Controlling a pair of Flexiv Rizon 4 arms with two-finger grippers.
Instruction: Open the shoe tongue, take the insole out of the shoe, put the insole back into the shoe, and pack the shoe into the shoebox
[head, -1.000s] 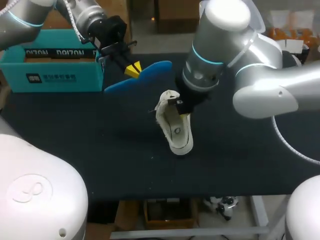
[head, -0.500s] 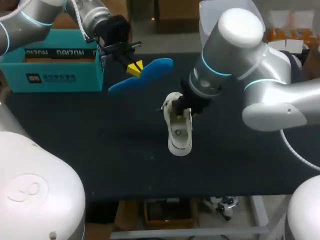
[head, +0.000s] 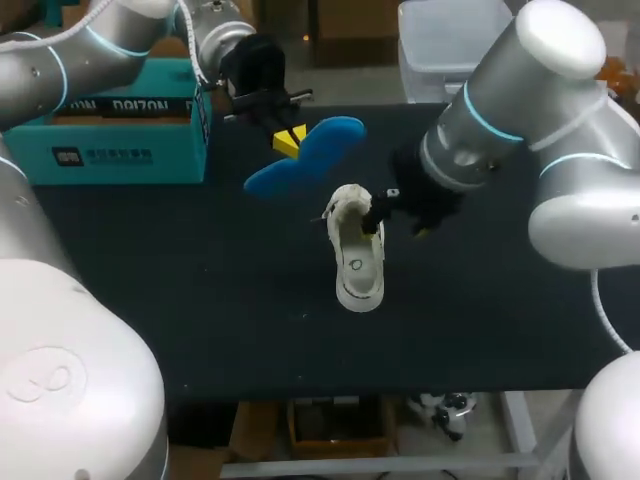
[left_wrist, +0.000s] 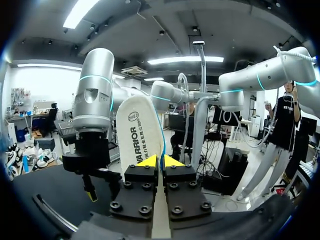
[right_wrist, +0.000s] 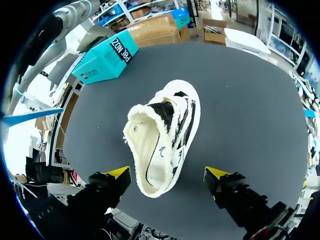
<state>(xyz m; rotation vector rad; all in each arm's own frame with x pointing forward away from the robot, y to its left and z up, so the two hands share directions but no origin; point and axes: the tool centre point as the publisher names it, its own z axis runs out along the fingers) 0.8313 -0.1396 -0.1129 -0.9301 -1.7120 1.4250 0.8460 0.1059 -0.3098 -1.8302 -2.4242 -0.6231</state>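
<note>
Step in hand: judged as the return of the insole; the insole is out of the shoe and nothing is packed yet.
Left gripper (left_wrist: 160, 161): clenched on the long blue foam insole with a cream top face (left_wrist: 137, 137), both yellow tips pinching its edge.
Insole position: held in the air over the far part of the dark table (head: 200, 300), between the shoebox and the shoe and touching neither.
Shoe: the white canvas sneaker (right_wrist: 162, 137) lies near the middle of the table, mouth upward and gaping wide.
Right gripper (right_wrist: 167, 173): released, its fingers spread wide and grasping nothing; it hovers just above the shoe, one finger to each side of it in the wrist view.
Shoebox: the teal cardboard shoebox (head: 110, 135) sits at the far left of the table, well apart from the shoe.
Next move, as judged: the left arm must tilt the insole, aim one end at the shoe's mouth and slide it in; the right gripper would probably have to steady the shoe or keep the tongue back.
Main risk, as judged: the flexible insole may buckle against the collar.
</note>
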